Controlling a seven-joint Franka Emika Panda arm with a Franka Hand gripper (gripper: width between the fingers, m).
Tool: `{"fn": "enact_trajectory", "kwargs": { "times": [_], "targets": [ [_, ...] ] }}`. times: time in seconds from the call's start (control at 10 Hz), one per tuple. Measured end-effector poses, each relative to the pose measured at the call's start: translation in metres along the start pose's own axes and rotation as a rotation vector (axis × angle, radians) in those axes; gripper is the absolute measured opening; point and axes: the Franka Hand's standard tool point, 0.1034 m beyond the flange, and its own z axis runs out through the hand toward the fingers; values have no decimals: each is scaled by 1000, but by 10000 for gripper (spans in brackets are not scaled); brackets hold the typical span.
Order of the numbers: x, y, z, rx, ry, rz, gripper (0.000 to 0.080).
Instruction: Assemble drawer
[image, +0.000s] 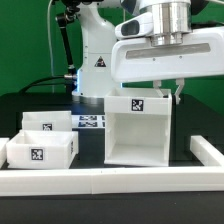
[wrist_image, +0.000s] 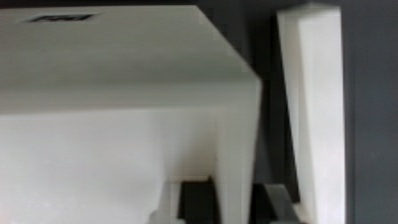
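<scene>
The white box shell (image: 140, 128) stands at the centre right with its open front toward the camera and a tag on its top edge. My gripper (image: 177, 93) comes down on the top of the shell's wall on the exterior view's right. In the wrist view the dark fingers (wrist_image: 201, 203) sit on either side of that wall (wrist_image: 242, 140) and close against it, so the gripper is shut on the wall. Two shallow tagged trays lie on the exterior view's left, one behind (image: 45, 121) and one in front (image: 42, 151).
The long low white border rail (image: 110, 181) runs along the front and up the exterior view's right side; it also shows beside the shell in the wrist view (wrist_image: 317, 100). The marker board (image: 92, 122) lies behind the shell, by the arm's base.
</scene>
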Motion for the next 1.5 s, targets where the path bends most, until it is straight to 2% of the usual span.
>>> {"fn": "enact_trajectory", "kwargs": {
  "times": [0.3, 0.7, 1.2, 1.5],
  "targets": [
    [31, 2, 4, 7, 37, 18, 39],
    [35, -3, 2, 19, 48, 70, 41],
    [41, -15, -2, 56, 64, 388, 42],
    [50, -12, -6, 90, 62, 639, 42]
  ]
}}
